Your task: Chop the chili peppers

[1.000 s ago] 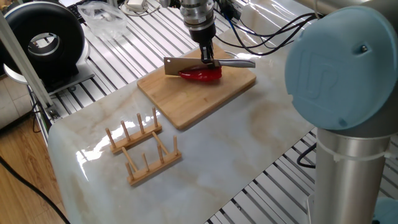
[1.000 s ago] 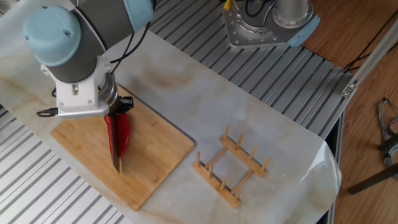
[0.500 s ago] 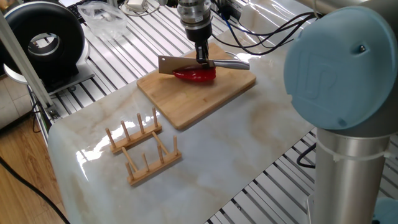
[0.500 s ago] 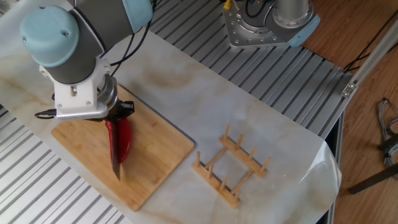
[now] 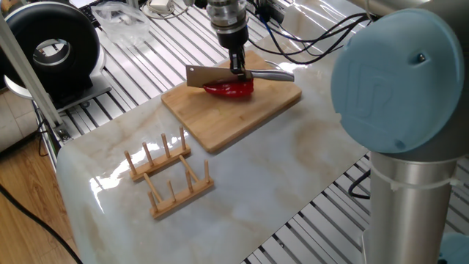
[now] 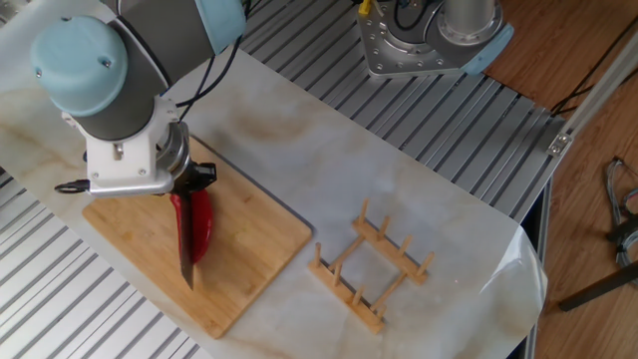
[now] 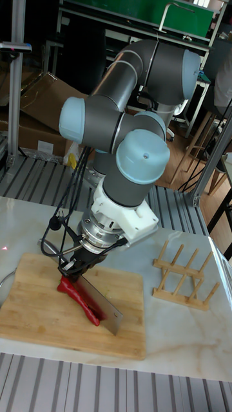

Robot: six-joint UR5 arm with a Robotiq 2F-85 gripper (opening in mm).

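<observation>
One glossy red chili pepper (image 5: pixel 229 89) (image 6: pixel 200 225) (image 7: pixel 81 297) lies on the wooden cutting board (image 5: pixel 238 114) (image 6: pixel 249 261) (image 7: pixel 35 317). My gripper (image 5: pixel 238 68) (image 6: pixel 183 185) (image 7: pixel 73 268) hangs right over it, shut on the handle of a cleaver. The cleaver's blade (image 5: pixel 208 75) (image 6: pixel 185 265) (image 7: pixel 103 302) runs lengthwise along the chili and touches it. I cannot tell whether the chili is cut through. In the other fixed view the arm's wrist hides the stem end.
A wooden peg rack (image 5: pixel 169 177) (image 6: pixel 370 267) (image 7: pixel 186 273) stands on the marble top beside the board. A black round device (image 5: pixel 53 50) sits at the far left on the slatted frame. Cables (image 5: pixel 322 40) trail behind the board.
The gripper and cleaver have shifted slightly along the board, and the chili has slid a little with the blade. Over the last half second almost nothing moved.
</observation>
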